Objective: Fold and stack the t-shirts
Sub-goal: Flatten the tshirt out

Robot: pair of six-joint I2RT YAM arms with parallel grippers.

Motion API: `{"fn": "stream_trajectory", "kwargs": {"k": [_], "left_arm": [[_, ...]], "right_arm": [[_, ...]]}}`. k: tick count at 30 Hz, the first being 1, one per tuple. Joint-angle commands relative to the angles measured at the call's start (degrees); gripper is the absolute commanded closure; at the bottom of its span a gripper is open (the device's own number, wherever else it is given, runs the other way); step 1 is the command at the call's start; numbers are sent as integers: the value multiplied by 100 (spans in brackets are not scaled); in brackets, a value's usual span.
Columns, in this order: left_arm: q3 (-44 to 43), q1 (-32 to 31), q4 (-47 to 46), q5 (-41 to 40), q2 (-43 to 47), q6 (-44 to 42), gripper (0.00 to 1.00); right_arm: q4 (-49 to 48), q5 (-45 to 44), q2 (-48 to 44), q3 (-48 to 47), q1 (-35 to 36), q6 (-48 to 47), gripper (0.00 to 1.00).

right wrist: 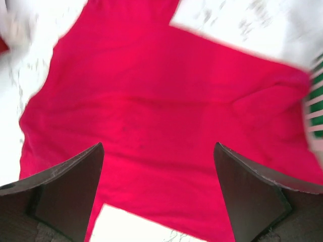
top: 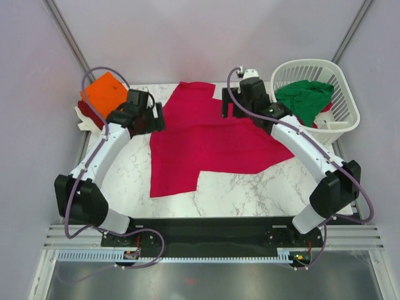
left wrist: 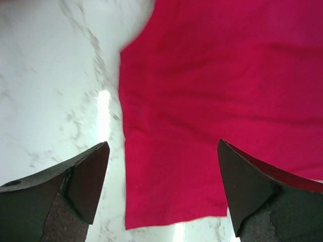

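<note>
A crimson-red t-shirt (top: pixel 206 137) lies spread flat on the marble table, sleeves out to both sides. My left gripper (top: pixel 159 117) hovers over its left edge, open and empty. In the left wrist view the shirt (left wrist: pixel 212 101) fills the right side, and the end of one sleeve lies between the open fingers of the gripper (left wrist: pixel 164 191). My right gripper (top: pixel 225 107) is above the shirt's far right part, open and empty. In the right wrist view the shirt (right wrist: pixel 161 116) spreads below the gripper (right wrist: pixel 159 194). An orange tee (top: pixel 106 92) lies on a dark red one (top: pixel 84 106) and a white one (top: pixel 82 120) at the far left.
A white slatted basket (top: pixel 342 122) stands at the far right with a green tee (top: pixel 306 97) in it; its slats show at the right edge of the right wrist view (right wrist: pixel 317 101). Bare marble table (top: pixel 250 187) lies in front of the shirt.
</note>
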State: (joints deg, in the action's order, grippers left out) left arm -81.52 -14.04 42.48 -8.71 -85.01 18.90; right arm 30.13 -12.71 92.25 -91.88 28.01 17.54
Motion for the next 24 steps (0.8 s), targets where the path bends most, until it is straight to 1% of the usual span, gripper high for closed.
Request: {"fn": "stream_trajectory", "kwargs": {"k": [1,3,5,6,7,8,9,10,11,12,13,14,15,18,20,22,23,24], "left_arm": [[934,-160,-713,631,-164,817,6],[1006,-204,-933,809,-331,914,7],[945,-283,-1328,1037,-691,949,7],[753,-301,-1434,1142,-849,967,8],[621,-336,-1435,1239,-1242,967,8],[480,-388,-1435,1240,-1437,967,8],[165,-397,-1435,1240,-1691,967,8],[-12,-415,-1435,1240,-2155,967,8],[-187,-415,-1435,1240,-2421,967,8],[-502,-415,-1636,1371,-2641,967,8],[-627,-415,-1629,1381,-2826,1010,11],[-724,-406,-1629,1381,-3132,1037,11],[-804,-398,-1611,1276,-3231,1089,11],[-586,-310,-1559,891,-3338,1291,11],[-331,-126,-1550,889,-3259,1292,11],[134,41,-1550,889,-2970,1292,11],[519,251,-1541,732,-2812,1475,11],[723,349,-1576,826,-2497,1746,11]], "right_arm": [[-602,600,214,950,-50,311,2],[-631,725,485,1067,-50,320,2],[-640,918,723,901,-59,311,2],[-640,980,942,847,-50,303,2],[-640,1016,1040,786,-50,285,2],[-640,1033,1111,716,-50,268,2],[-640,1034,1242,706,-59,259,2],[-649,1016,1287,706,-59,241,2],[-649,973,1330,706,-59,224,2],[-649,972,1418,697,-59,180,2],[-640,963,1445,706,-59,162,2],[-640,929,1463,750,-67,145,2],[-640,876,1471,776,-59,84,2],[-631,718,1436,873,-102,39,2],[-631,708,1445,891,-138,57,2],[-640,735,1506,864,-182,74,2],[-640,735,1533,838,-199,83,2],[-640,735,1594,821,-226,83,2]]}}
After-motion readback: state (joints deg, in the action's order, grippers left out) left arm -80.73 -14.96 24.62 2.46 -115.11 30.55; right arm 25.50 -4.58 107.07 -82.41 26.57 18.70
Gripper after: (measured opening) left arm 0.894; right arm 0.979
